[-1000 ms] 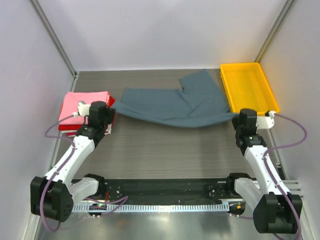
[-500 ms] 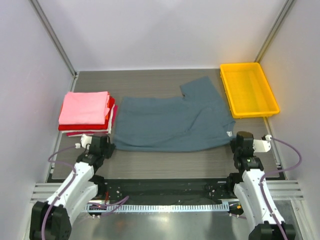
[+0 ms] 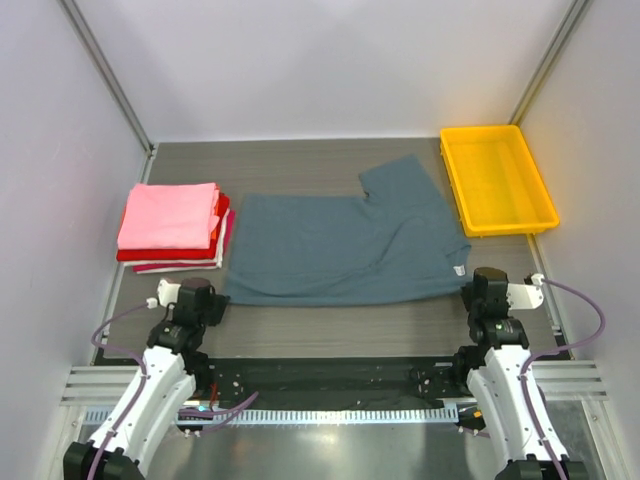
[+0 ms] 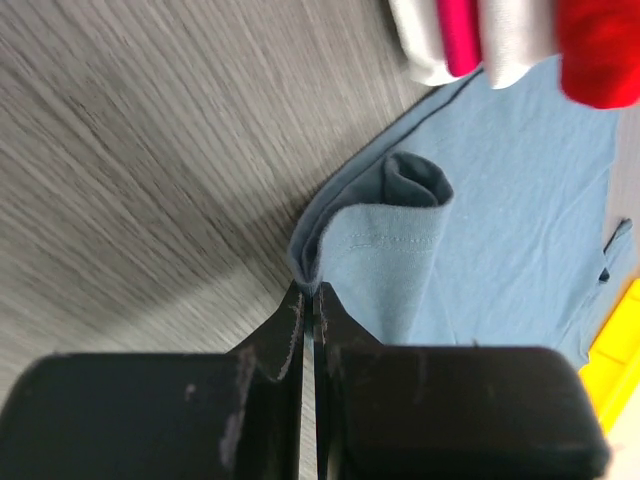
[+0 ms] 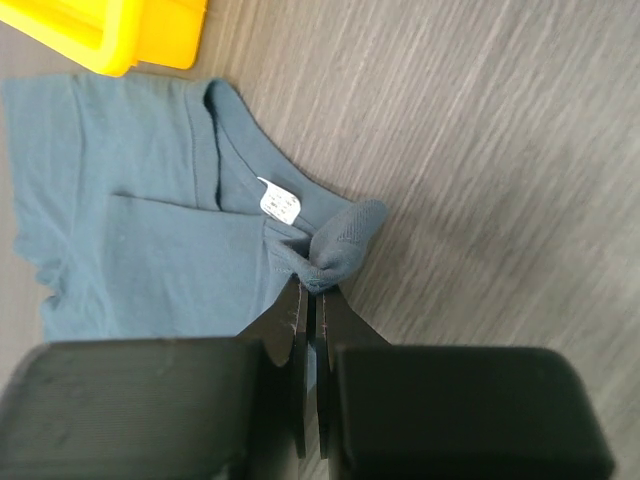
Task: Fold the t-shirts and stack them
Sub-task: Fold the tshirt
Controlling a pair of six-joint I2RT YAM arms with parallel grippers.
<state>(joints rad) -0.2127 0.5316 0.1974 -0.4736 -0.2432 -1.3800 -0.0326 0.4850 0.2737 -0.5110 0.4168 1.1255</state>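
Yellow tray (image 3: 497,178) on grey table (image 3: 330,322)

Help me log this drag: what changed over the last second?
Both arms drew back toward the near edge, the left gripper and right gripper shut on the blue-grey t-shirt, dragging it nearer and flatter. The folded stack and yellow tray stayed put.

The left arm (image 3: 150,385) and right arm (image 3: 512,385) matched: 2 sets of white shell links joined by black joint housings. A thin purple cable (image 3: 97,335) trailed from each wrist, beside a small white camera block (image 3: 165,292). Seen close, the left fingers (image 4: 280,330) and right fingers (image 5: 280,320) were flat black tapering blades under a broad matte-black body, scuffed pale along the edges.
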